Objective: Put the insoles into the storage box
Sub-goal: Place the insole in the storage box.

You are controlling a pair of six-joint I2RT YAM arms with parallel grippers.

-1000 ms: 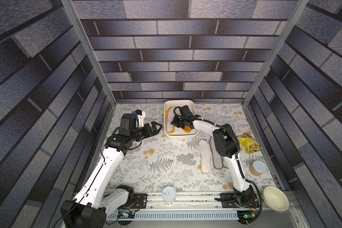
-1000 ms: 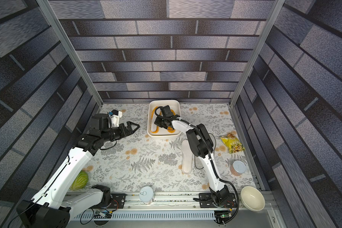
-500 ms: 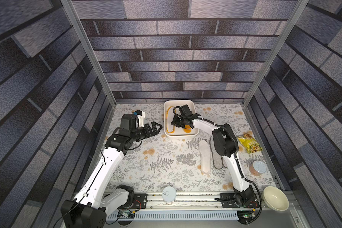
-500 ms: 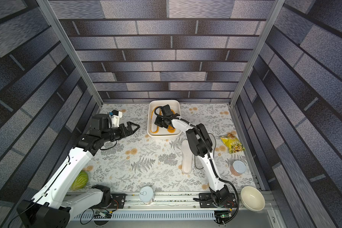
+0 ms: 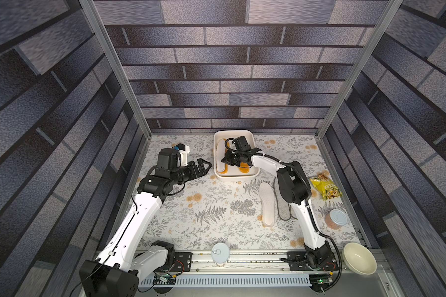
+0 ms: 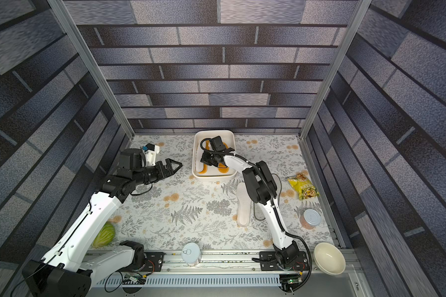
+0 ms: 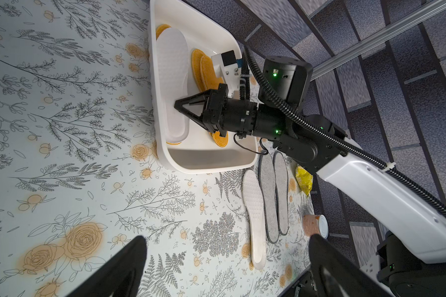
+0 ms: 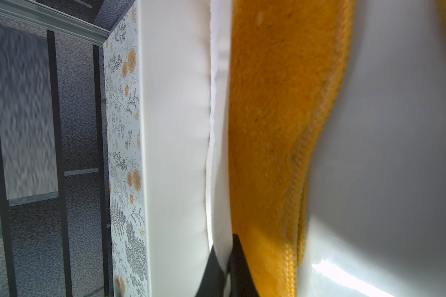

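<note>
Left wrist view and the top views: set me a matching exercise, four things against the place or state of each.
1 left gripper
2 right gripper
3 grey felt insoles
4 orange insoles

A in the storage box
B open, empty
C on the table beside a loose white foam insole
D shut on the boxed white foam insole

Pairs: 1-B, 2-D, 3-C, 4-A.
</note>
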